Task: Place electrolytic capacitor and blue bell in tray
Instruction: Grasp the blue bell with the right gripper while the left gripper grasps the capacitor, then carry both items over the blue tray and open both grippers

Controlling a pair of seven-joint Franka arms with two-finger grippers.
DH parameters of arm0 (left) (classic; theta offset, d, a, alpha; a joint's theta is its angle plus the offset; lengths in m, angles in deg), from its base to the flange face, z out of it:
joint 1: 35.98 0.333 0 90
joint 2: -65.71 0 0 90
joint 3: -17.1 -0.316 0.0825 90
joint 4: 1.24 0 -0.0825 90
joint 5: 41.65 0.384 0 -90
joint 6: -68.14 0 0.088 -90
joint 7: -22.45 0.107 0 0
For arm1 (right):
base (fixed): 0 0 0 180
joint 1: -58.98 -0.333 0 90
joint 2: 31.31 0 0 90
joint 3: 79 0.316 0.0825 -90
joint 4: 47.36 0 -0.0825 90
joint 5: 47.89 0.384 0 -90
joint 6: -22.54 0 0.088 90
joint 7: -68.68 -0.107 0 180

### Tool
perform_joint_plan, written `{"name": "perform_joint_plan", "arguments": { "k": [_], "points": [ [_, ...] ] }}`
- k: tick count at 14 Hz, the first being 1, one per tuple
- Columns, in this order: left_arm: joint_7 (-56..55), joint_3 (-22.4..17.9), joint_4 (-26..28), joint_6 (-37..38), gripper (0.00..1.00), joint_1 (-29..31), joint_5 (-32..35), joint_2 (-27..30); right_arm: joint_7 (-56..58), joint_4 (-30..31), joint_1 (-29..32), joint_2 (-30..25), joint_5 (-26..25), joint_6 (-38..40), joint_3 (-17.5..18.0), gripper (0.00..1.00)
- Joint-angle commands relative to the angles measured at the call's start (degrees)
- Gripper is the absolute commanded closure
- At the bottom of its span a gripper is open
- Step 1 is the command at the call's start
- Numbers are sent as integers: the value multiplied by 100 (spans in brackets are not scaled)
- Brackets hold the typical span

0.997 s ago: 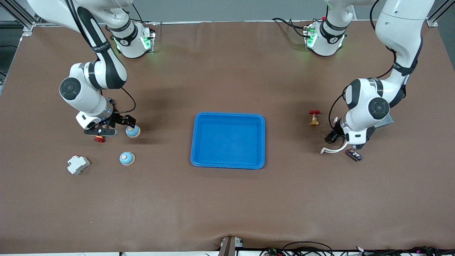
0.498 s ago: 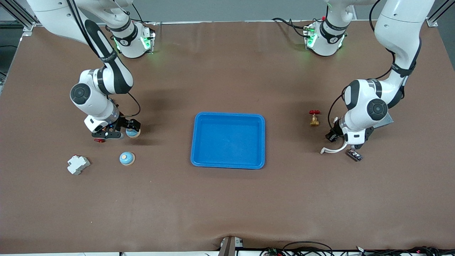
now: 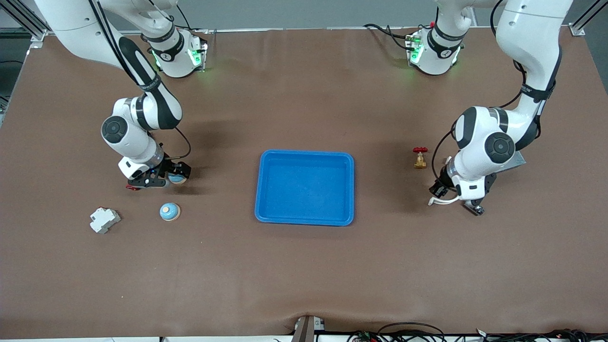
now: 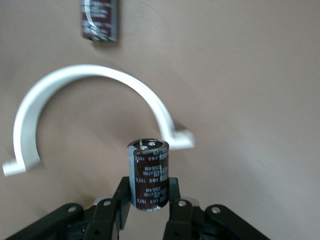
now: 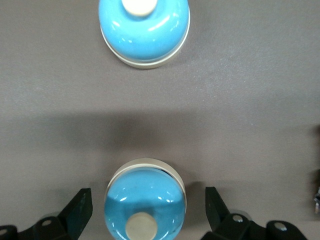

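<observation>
Left hand (image 4: pixel 148 202) pinches an upright electrolytic capacitor (image 4: pixel 148 174) above the desk (image 3: pixel 304 266); right hand (image 5: pixel 145 212) spread wide around a blue bell (image 5: pixel 145 200).

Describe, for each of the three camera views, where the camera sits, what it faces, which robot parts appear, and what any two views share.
Front view: high across the table, facing both arm bases; shows both arms, the tray and the table.
Left wrist view: on the left arm's wrist, looking down past the left gripper, shut on an electrolytic capacitor, beside a white curved clip.
Right wrist view: on the right arm's wrist, looking down; right gripper open around a blue bell.
Shared: the second bell shows in the right wrist and front views.
</observation>
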Motion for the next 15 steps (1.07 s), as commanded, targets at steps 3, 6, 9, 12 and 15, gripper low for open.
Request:
{"name": "perform_joint_plan", "arguments": {
  "k": [3,6,9,12,15],
  "points": [
    [-1114,-21,-820,502,100,-827,63,-188,-108,42,-36,20,0,-59,-8,35],
    [-2045,-21,-1083,502,100,-1364,63,-364,-116,51,-80,11,0,-15,1,100],
    [-2557,-13,-1409,502,100,-1803,37,-592,-492,-36,-263,-112,-8,369,9,100],
    [-3135,-21,-1717,581,100,-2147,54,-812,-1361,-509,-738,-428,-8,1378,9,100],
    [-3759,-21,-1910,581,100,-2410,10,-1023,-2214,-1327,-1203,-429,0,2444,18,100]
  ]
}}
